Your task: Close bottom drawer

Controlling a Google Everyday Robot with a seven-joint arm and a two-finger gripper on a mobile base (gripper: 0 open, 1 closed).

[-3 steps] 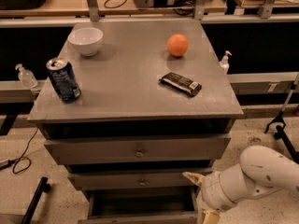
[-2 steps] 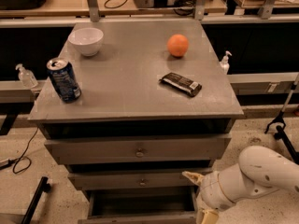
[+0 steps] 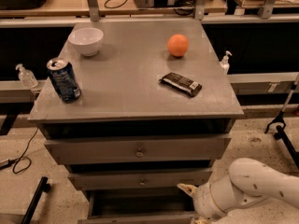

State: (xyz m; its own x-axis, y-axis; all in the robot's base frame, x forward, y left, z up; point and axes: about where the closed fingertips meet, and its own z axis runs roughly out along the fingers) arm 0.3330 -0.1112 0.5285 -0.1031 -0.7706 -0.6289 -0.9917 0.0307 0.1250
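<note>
Lab room with a speckled floor and wooden benches along the back wall.

Item 1: grey wooden cabinet with a flat tabletop. On it are a white round bowl, a blue drink can, a round orange fruit and a dark wrapped snack bar, all well apart.

Item 2: the wide upper grey drawer and the middle grey drawer each show a small knob. Both look nearly flush.

Item 3: the bottom drawer, lowest of the three, is pulled out toward the camera. Its dark inside is exposed and its front is cut by the lower edge, so no knob is visible.

Item 4: the white robot arm enters from the lower right. The pincer is at the drawer's right front corner; it is wide open.

Step in hand, as judged: lining up for the push, with the drawer not yet closed. The next move calls for contact on the drawer front and a straight, level shove toward the cabinet, without snagging the middle drawer.
</note>
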